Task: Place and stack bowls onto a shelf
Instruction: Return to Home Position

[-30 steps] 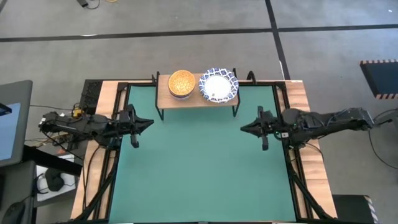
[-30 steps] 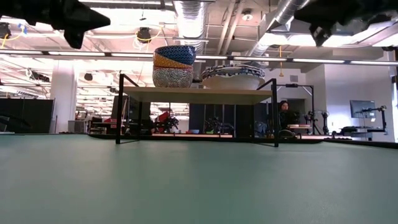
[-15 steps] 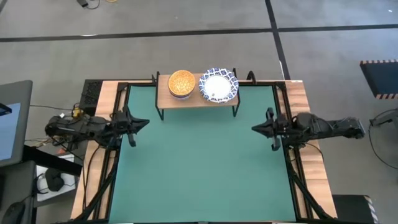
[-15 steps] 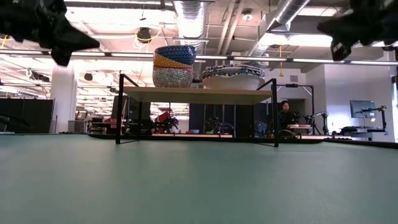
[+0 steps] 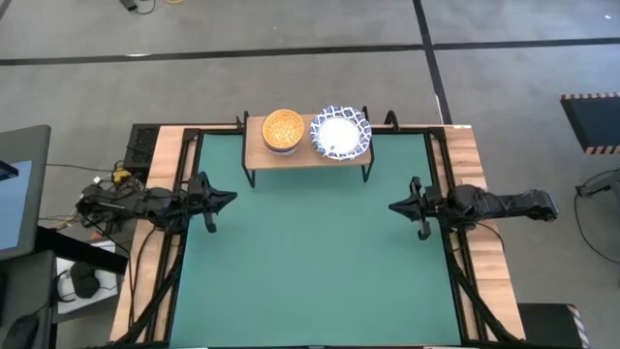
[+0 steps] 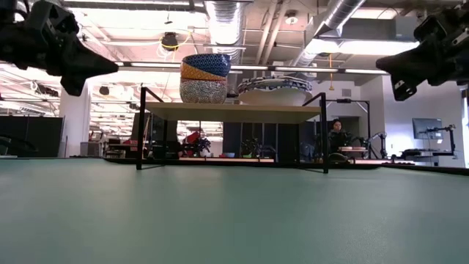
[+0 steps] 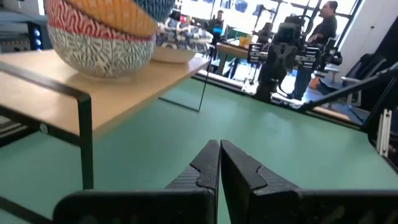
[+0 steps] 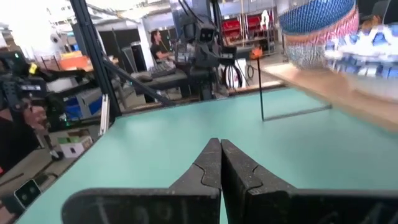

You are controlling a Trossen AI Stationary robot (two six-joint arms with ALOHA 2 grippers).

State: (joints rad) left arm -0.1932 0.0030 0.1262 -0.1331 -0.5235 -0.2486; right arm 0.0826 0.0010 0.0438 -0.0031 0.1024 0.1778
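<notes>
Yellow-orange bowl [image 5: 282, 129] hides its stack [image 6: 204, 77] overhead (low view shows it); left pincer [image 7: 219, 147], right pincer [image 8: 220, 144] both closed.

Dark-striped grey floor [image 5: 291, 87] all around — overhead, silver ducts [image 6: 226, 22] and long strip lights [image 6: 410, 72]. A white column [image 6: 73, 121] stands far back; a person [image 6: 335, 136] sits among distant desks.

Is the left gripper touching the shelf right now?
Apart. The high view shows the left gripper at the left edge of the table, with a stretch of bare green top between it and the shelf.
</notes>
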